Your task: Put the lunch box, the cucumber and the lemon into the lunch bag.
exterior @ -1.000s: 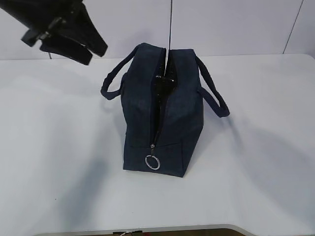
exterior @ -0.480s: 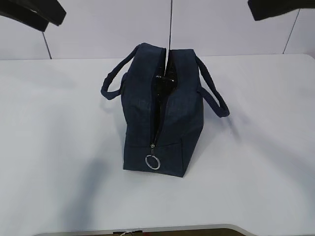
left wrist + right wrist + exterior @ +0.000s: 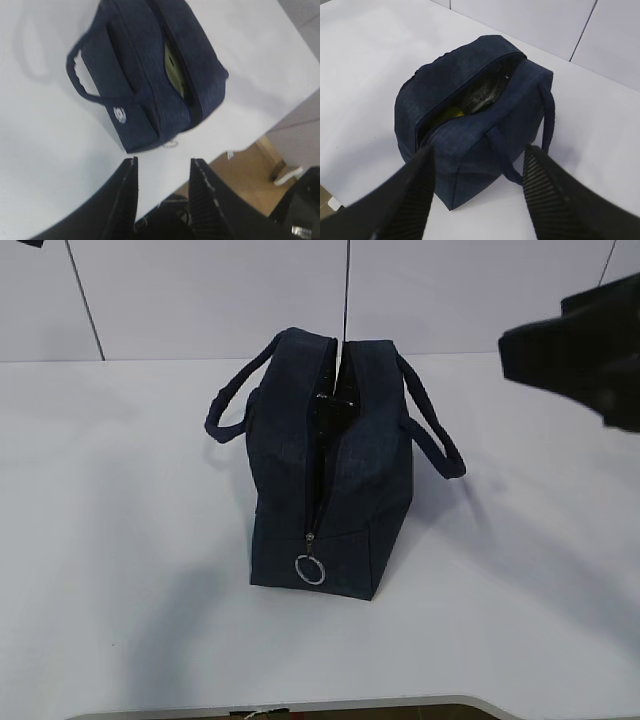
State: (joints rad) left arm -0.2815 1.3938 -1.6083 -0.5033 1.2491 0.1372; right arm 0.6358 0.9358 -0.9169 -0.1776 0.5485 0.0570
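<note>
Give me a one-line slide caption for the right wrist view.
Open end effector above the unzipped navy bag on a white table, something yellow showing inside.

The lunch bag (image 3: 330,470) was dark navy, with a silver metal ring pull (image 3: 311,570) and a small white emblem (image 3: 120,114) on 1 side. Through its open top showed the lunch box's (image 3: 174,70) pale sage-green lid, glossy black lining and a patch of bright yellow (image 3: 451,113). The surface (image 3: 120,520) was plain white. Both hands, left (image 3: 162,192) and right (image 3: 477,192), were black with ribbed fingers (image 3: 540,190).
</note>
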